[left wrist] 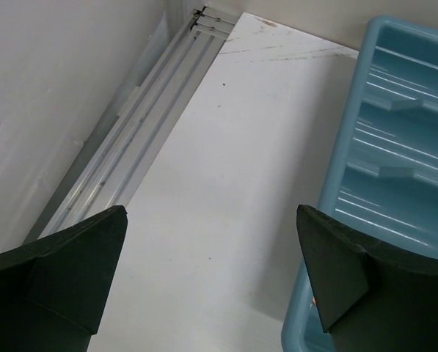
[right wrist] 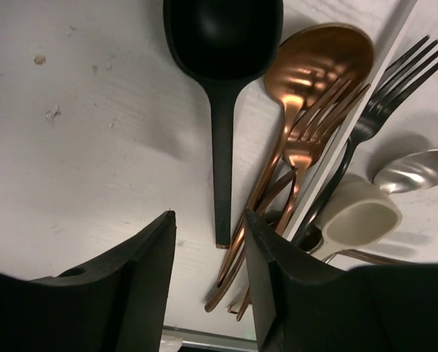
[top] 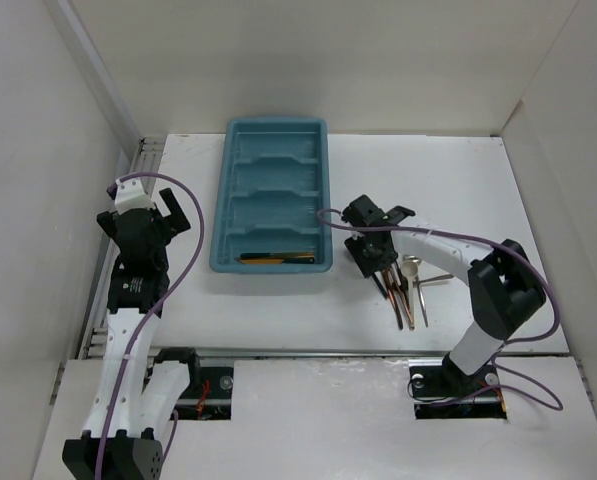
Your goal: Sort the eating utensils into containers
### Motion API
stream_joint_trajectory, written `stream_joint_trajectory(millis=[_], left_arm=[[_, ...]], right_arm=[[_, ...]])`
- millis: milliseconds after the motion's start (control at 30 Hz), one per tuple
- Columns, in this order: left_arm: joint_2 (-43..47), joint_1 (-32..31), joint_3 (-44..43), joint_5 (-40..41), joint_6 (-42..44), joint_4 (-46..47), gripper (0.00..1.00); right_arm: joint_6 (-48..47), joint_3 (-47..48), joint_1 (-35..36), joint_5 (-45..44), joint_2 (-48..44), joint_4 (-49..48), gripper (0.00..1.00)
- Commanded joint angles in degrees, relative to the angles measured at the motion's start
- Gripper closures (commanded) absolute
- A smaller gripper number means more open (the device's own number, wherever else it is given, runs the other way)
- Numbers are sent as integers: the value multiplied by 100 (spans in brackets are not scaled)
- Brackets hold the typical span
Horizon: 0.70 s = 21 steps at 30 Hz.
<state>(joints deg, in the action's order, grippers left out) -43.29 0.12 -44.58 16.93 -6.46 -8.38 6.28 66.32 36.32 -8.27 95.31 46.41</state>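
- Hovering over the heap of utensils (top: pixel 406 295) on the white surface (top: pixel 278 312), the right fingers (right wrist: pixel 123 286) stand apart, clamped on nothing. The handle tip of a black spoon (right wrist: pixel 220 110) lies in the gap between them.
- Sorting looks barely begun. The teal tray (top: pixel 278 124) holds only a few slim dark and gold pieces (top: pixel 276 257) in its nearest slot. The other three slots are bare, and most of the cutlery waits just right of the tray.
- The left fingers (left wrist: pixel 64 264) are spread wide over bare surface beside the tray's left rim, holding nothing.
- Only the right wrist view picks the pile apart: a copper spoon (right wrist: pixel 325 59), a copper fork (right wrist: pixel 314 128), a dark fork (right wrist: pixel 395 88) and a silver spoon bowl (right wrist: pixel 417 170). From overhead the same pile is a tangle, partly hidden under the arm.
- Only the overhead view shows the filled slot and both arms together. The left wrist view catches just bare slots.
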Motion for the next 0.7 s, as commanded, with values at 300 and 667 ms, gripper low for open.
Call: stream_joint_trajectory(millis=[300,667], left_arm=[[84,41,2,83,-13,214,0],[31,41,2,83,-13,214,0]], right_arm=[[31,354,-54,-42,700,-634,69],[-127,469,-54,-201,568,-572,93]])
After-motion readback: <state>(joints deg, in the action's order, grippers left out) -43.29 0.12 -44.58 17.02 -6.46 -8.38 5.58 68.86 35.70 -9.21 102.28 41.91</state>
